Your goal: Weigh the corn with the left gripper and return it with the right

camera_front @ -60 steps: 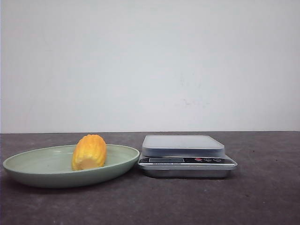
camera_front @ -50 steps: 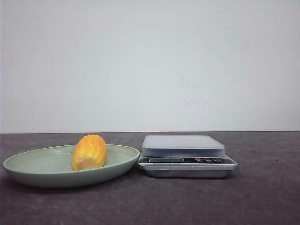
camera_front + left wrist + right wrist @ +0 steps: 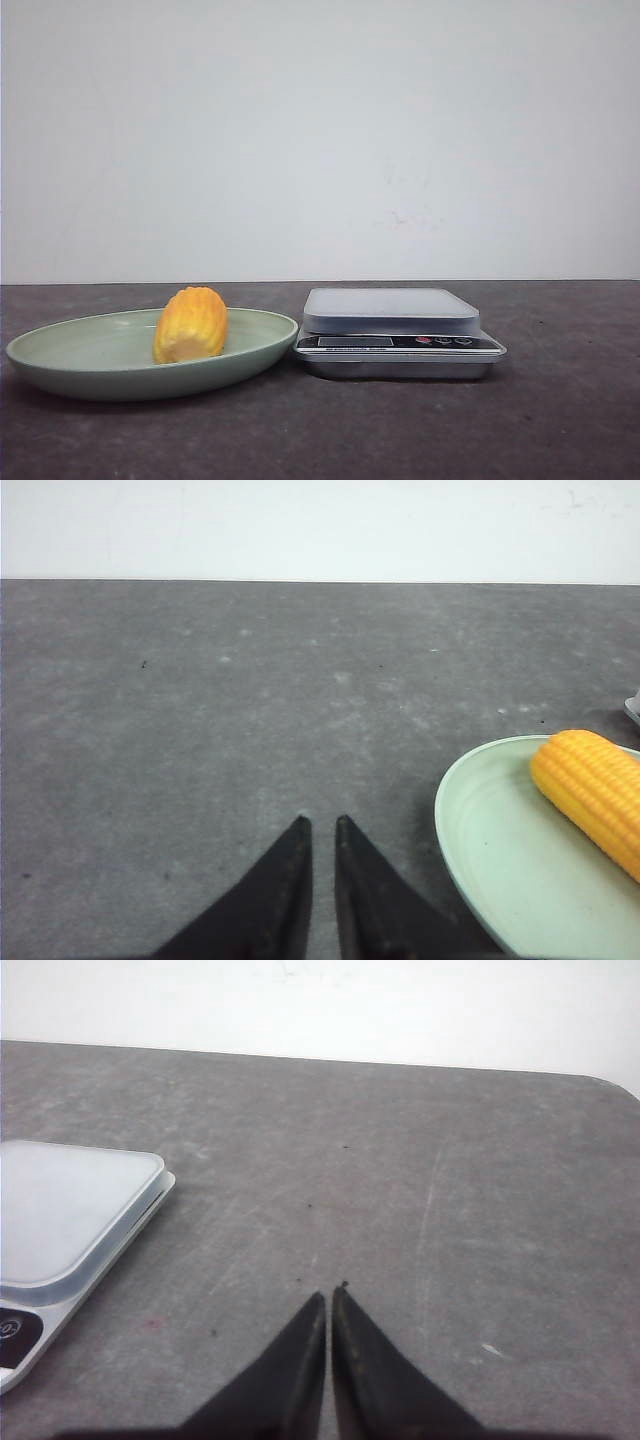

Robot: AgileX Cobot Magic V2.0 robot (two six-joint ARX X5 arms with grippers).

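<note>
The corn (image 3: pixel 190 325), a stubby yellow-orange cob piece, lies in a pale green plate (image 3: pixel 60 362) on the left of the dark table. It also shows in the left wrist view (image 3: pixel 590 795), lying in the plate (image 3: pixel 480 830). My left gripper (image 3: pixel 320 820) hovers over bare table beside the plate, apart from the corn, its fingers nearly together with only a thin slit between them and nothing held. My right gripper (image 3: pixel 330 1293) is shut and empty over bare table beside the scale (image 3: pixel 60 1210). Neither arm shows in the front view.
A silver digital kitchen scale (image 3: pixel 390 325) with a pale flat platform stands just right of the plate, nearly touching its rim. A white wall stands behind the table. The table's far right corner (image 3: pixel 620 1085) shows in the right wrist view.
</note>
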